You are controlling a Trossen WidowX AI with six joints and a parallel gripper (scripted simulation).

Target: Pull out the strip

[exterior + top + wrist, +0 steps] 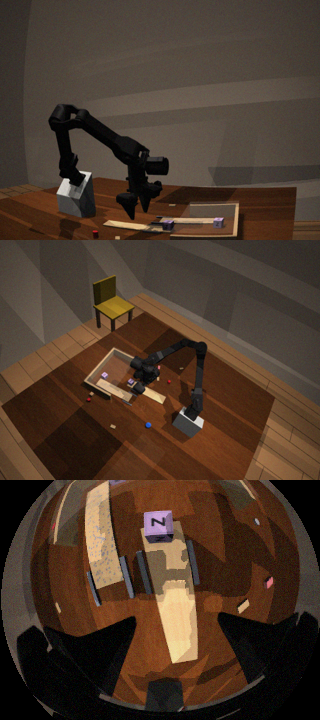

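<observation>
In the top view the lettered lilac cube (130, 381) (168, 225) (158, 525) sits on the left end of the pale strip (154, 395) (124, 225) (178, 625), outside the open side of the low frame (99, 365) (237, 219); a second cube (104, 375) (218, 222) lies farther left, inside. The gripper (144, 382) (139, 215) (178, 619) is over the strip, just right of the first cube. In the exterior view its fingers stand wide with nothing between them, above the strip and left of the cube, which is at the strip's right end. The strip looks drawn out enough, so lifting the cube is probably the step in hand. In the wrist view the cube is at the strip's far end, just beyond the slim guide rails (194, 562), its letter facing up. I'd judge it light, stiff and not fragile, though its smooth faces may slip if pinched near the top edge. Best to take two opposite upright faces at mid-height, centred, with the tips kept off the strip; a one-sided touch could push it off the end.
</observation>
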